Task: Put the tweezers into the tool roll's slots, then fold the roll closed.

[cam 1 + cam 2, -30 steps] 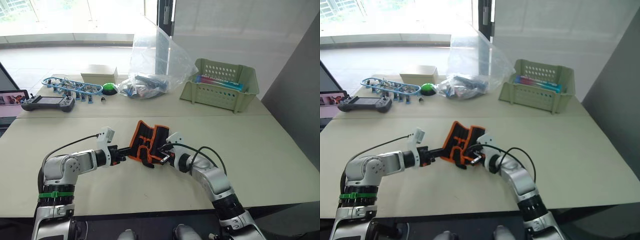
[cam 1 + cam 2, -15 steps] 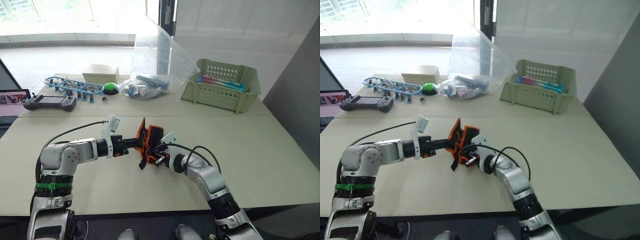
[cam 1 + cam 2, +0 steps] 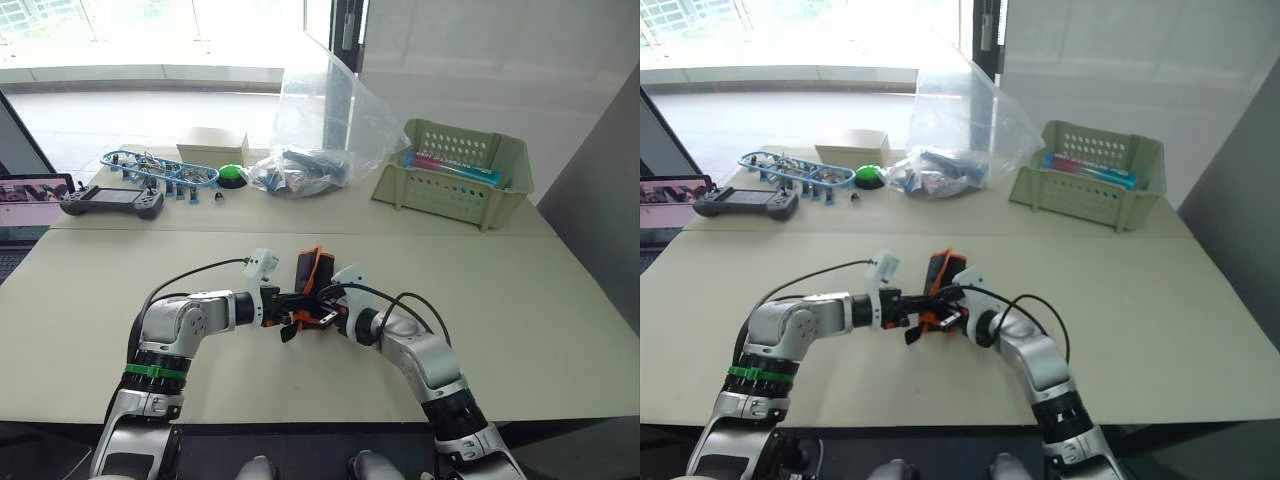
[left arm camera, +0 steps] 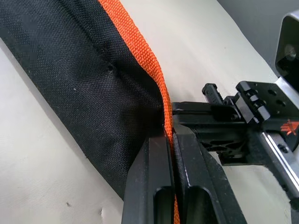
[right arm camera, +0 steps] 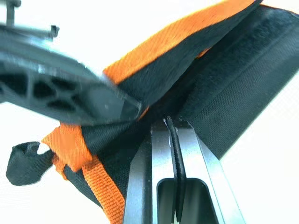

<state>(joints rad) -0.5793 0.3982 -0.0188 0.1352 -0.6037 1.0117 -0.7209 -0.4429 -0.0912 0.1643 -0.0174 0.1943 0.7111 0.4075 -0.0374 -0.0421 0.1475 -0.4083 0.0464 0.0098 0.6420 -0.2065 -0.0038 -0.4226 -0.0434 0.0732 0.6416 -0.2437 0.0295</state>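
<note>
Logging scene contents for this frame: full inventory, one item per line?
tool roll: 1, black with orange edging, folded up at table centre, held by both end effectors
table: 1, beige
plastic bag: 1, clear, far side, items inside
basket: 1, green, perforated, far right, coloured items inside
box: 1, beige, far left
green button: 1, beside the box
blue parts: a cluster, far left
controller: 1, dark grey, far left
laptop: 1, left edge, screen lit
left end effector: shut on the roll's orange edge
right end effector: shut on the roll
</note>
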